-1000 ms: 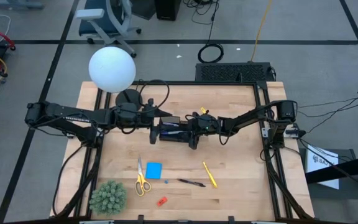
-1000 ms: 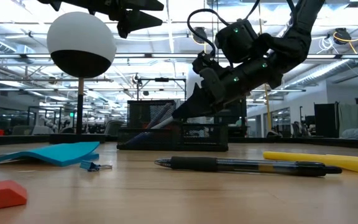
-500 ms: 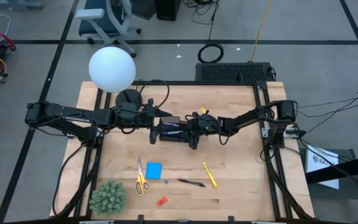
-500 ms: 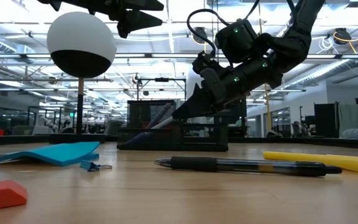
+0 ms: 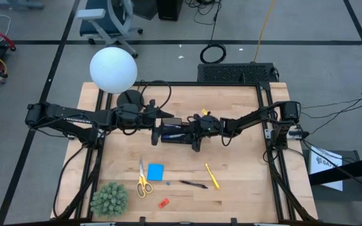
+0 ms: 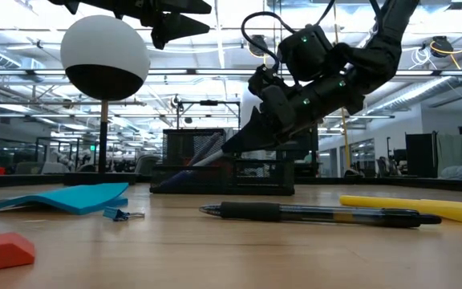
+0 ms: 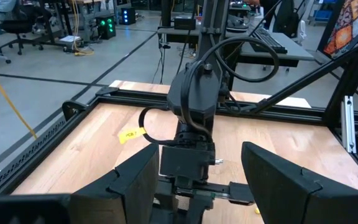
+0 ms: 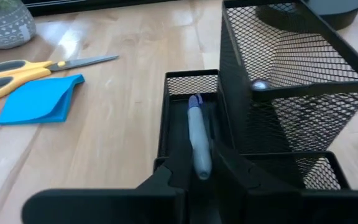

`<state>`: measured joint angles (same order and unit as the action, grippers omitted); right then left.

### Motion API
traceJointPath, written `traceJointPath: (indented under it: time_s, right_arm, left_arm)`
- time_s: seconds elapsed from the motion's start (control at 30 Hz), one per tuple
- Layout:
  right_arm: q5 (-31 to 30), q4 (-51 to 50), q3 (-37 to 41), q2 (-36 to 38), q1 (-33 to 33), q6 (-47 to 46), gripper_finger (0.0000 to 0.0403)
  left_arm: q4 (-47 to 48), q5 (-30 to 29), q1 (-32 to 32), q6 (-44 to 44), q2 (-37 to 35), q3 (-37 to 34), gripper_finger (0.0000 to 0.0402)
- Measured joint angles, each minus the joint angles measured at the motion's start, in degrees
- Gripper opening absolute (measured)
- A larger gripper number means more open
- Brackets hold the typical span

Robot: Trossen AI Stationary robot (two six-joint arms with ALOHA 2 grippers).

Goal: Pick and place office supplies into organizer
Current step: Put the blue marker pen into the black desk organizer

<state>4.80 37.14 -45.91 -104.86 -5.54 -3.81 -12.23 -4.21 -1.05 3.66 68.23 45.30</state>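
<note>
Carefully now: right gripper (image 8: 199,169) pinches the pen (image 8: 197,137) over the organizer's (image 8: 278,99) low tray; lower it fully before release. Left gripper (image 7: 194,180) waits spread.

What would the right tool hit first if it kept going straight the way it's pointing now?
Most likely the organizer. The right tool points down into its low tray section, gripping a bluish pen whose tip already reaches over that tray. The pen would meet the tray's mesh first, though depth is hard to judge.

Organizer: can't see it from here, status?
Right gripper shut on bluish pen over organizer tray. Left gripper open, waiting. Nothing blocking.
</note>
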Motion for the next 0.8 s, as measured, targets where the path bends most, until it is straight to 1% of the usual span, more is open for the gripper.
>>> traceJointPath:
  time_s: [0.27,0.8]
  right_arm:
    - [0.1,-0.1,0.0,0.5,0.0,0.0,0.0031]
    - [-0.2,-4.5,0.0,7.0,0.0,1.4,0.0031]
  left_arm:
    - [0.0,0.0,0.0,0.0,0.0,0.0,0.0234]
    - [0.0,-0.4,0.0,-0.7,0.0,0.0,0.0234]
